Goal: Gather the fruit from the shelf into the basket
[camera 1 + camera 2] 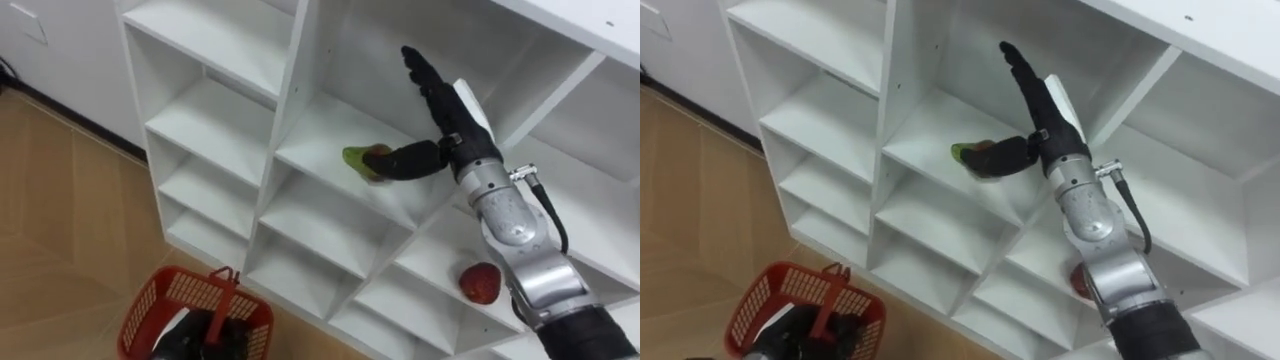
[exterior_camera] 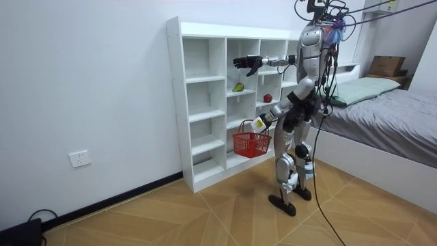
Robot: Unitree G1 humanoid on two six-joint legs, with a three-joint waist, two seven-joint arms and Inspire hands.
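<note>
Reaching into the closet (image 1: 292,100), the right robot hand (image 1: 441,97) spreads open, thumb over the green fruit (image 1: 353,157).

Pear (image 1: 356,158) on a closet (image 1: 290,90) shelf, apple (image 1: 480,283) in the compartment lower right, basket (image 1: 148,302) below.

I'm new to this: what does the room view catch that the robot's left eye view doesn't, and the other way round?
Room view extras: the whole robot standing at the closet, a bed at the room view's right, a wall socket. Left eye view extras: up close, the right hand with straight fingers, its thumb at the green fruit. Shared: the closet, the green fruit and the red fruit, the right hand, and the red basket hanging from the left hand.
</note>
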